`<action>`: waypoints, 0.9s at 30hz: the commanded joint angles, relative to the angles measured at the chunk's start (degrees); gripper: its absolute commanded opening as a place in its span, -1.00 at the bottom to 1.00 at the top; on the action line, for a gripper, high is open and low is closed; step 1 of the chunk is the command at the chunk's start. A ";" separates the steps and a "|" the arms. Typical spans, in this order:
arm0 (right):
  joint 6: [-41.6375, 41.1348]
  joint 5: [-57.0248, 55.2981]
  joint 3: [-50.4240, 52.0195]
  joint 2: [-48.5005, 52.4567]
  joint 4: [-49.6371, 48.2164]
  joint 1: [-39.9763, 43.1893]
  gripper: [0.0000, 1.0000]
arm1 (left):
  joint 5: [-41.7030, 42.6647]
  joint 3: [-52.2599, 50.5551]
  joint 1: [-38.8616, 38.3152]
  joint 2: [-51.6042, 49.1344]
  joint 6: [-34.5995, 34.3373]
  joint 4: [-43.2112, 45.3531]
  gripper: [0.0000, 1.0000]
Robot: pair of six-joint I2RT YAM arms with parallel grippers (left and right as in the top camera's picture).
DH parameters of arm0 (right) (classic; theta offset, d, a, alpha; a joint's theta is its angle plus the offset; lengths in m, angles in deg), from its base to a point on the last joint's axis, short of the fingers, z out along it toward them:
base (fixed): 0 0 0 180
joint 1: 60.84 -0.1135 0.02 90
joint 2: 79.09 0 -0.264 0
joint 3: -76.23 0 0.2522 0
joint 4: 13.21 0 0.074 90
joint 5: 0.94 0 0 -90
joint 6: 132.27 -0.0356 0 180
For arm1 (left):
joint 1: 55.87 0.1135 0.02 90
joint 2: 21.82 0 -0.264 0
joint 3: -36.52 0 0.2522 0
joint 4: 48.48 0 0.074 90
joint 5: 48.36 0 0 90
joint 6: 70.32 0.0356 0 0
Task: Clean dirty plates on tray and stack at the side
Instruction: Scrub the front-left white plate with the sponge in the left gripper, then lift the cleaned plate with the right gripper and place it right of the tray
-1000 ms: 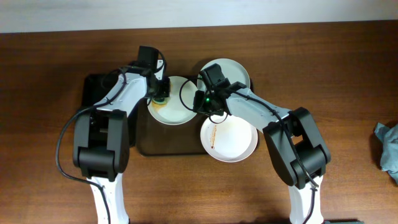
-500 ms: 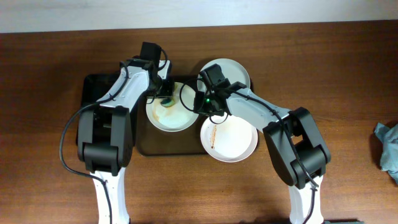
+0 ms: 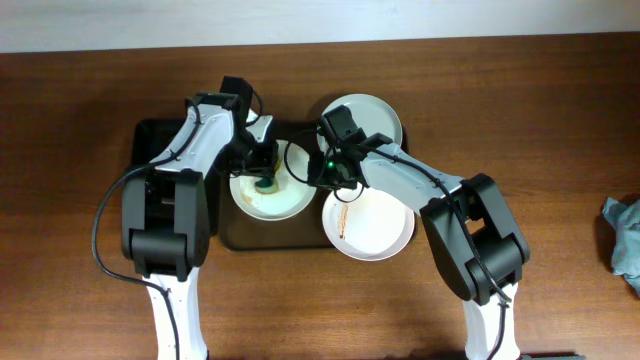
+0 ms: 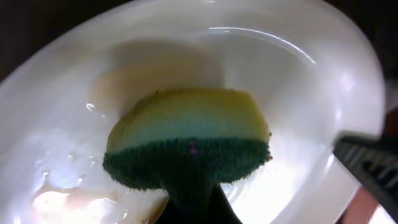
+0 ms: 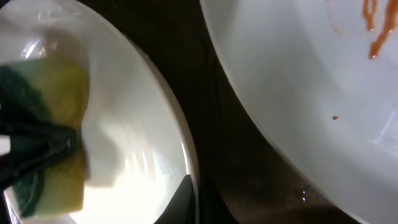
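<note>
My left gripper (image 3: 262, 172) is shut on a yellow and green sponge (image 3: 266, 183) and presses it onto a wet white plate (image 3: 285, 203) on the brown tray (image 3: 236, 232). The left wrist view shows the sponge (image 4: 189, 134) flat on that plate (image 4: 298, 93), with a pale smear at its left. My right gripper (image 3: 323, 172) is shut on this plate's right rim (image 5: 181, 134). A second white plate (image 3: 378, 228) with an orange smear (image 3: 343, 216) lies at the tray's right. A pale mint plate (image 3: 372, 113) lies behind.
A smaller black tray (image 3: 152, 142) stands left of the brown tray, under my left arm. A grey-blue cloth (image 3: 624, 245) lies at the table's right edge. Bare wooden table surrounds the trays.
My left gripper has dragged the sponge from the plate's far edge toward its middle. The plate has slid a little toward the front. My right gripper has stayed on the rim.
</note>
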 commanded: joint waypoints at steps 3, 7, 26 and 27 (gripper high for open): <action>-0.28 -1.01 -0.20 0.85 0.22 0.33 -0.92 | -17.05 -0.39 -0.20 -1.27 -11.52 6.38 -0.98; -0.31 -0.96 -0.20 0.85 0.46 0.33 -0.92 | -33.70 1.62 -0.22 -1.27 -17.70 -4.11 -0.98; -0.35 0.48 -0.20 1.86 -1.68 -1.79 -0.52 | 0.79 37.05 9.05 -1.27 -2.49 -21.51 -0.99; -0.59 0.48 -0.20 2.40 -1.97 -2.71 -0.63 | 0.79 37.05 9.01 -1.27 -2.49 -21.33 -0.99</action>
